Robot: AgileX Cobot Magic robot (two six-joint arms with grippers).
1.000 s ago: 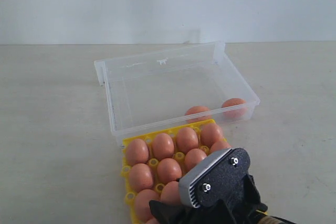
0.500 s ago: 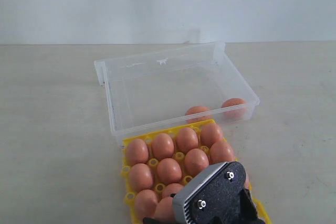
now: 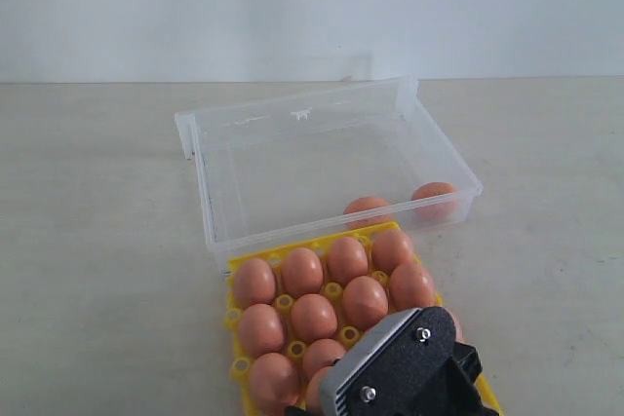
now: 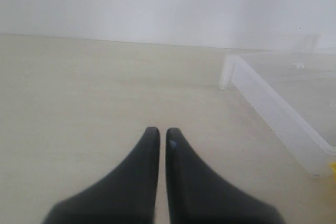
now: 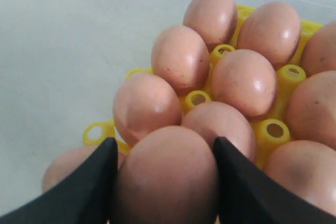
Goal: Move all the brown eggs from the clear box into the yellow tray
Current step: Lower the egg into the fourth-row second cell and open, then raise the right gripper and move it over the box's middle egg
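Two brown eggs (image 3: 368,209) (image 3: 434,198) lie in the near right corner of the clear box (image 3: 200,172). The yellow tray (image 3: 237,317) stands just in front of the box and holds several brown eggs (image 3: 302,270). My right gripper (image 5: 164,148) hangs low over the tray's near end, shut on a brown egg (image 5: 165,182) that fills the gap between its black fingers (image 5: 94,182). In the exterior view only its black body (image 3: 405,377) shows, and it hides the held egg. My left gripper (image 4: 159,132) is shut and holds nothing, above bare table left of the box (image 4: 273,108).
The pale table (image 3: 97,241) stretches around the box and tray on every side. A white wall (image 3: 312,7) runs behind it. The far part of the box floor (image 3: 292,153) holds no eggs.
My right gripper has slid toward the near edge of the exterior view with its egg, uncovering more eggs in the tray. The left gripper shows no earlier view.
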